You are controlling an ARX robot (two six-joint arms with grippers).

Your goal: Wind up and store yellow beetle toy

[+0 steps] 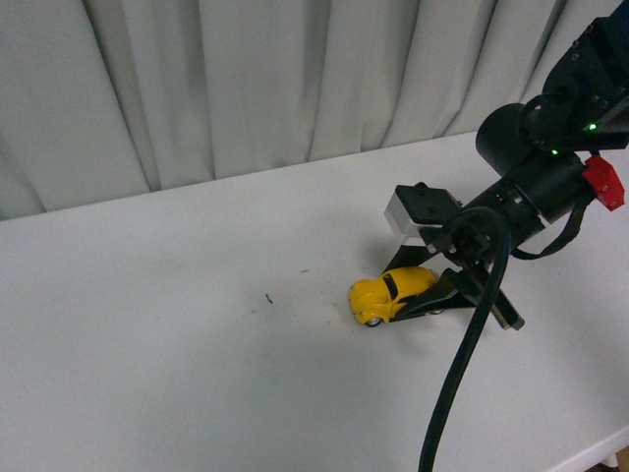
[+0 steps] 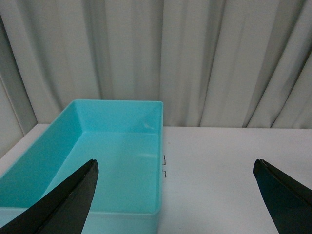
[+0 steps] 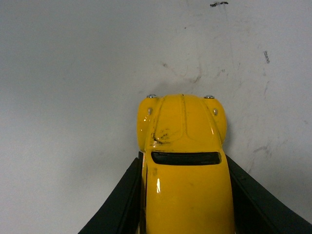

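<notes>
The yellow beetle toy rests on the white table right of centre, nose pointing left. My right gripper is shut on it, its black fingers pressed against both flanks behind the dark window. In the right wrist view the yellow beetle toy fills the lower middle, and the right gripper clamps its body from both sides. My left gripper is open, with nothing between its two black fingertips, and hovers over the table beside a turquoise box.
A turquoise plastic box, nothing in it, stands on the table against the curtain in the left wrist view. The white tabletop carries small dark scuffs. Grey curtains close the back. The table's front edge shows at lower right.
</notes>
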